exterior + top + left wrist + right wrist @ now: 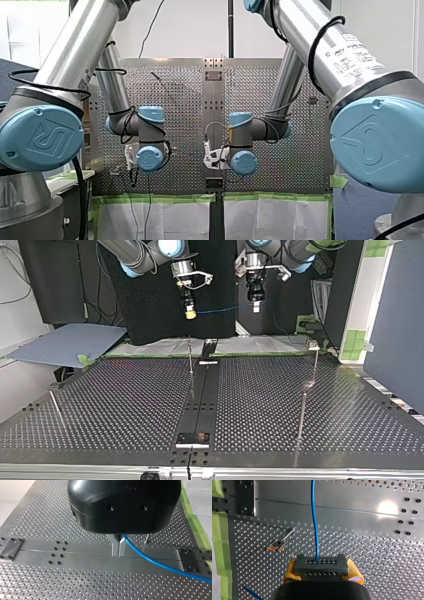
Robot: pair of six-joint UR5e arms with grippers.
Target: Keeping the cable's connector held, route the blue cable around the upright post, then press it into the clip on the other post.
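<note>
My right gripper [322, 573] is shut on a dark grey connector block [321, 566], held between its yellow pads [289, 573]. The blue cable [314, 522] leaves the connector and runs straight ahead. In the top view the cable [220, 310] spans almost level between my right gripper [190, 314] and my left gripper [256, 306], both high above the table. My left gripper [119, 552] is shut on the cable [160, 564], which trails off to one side. A thin upright post [190, 362] stands below, and a post with a clip [314, 352] stands at the top view's right.
A post with an orange-marked clip [277, 544] stands on the perforated table [374, 562] beside my right gripper. Two more thin posts [302, 415] [56, 407] stand nearer the top view's front. A dark centre rail [200, 400] crosses the table. Green tape [197, 525] lines the table's edge.
</note>
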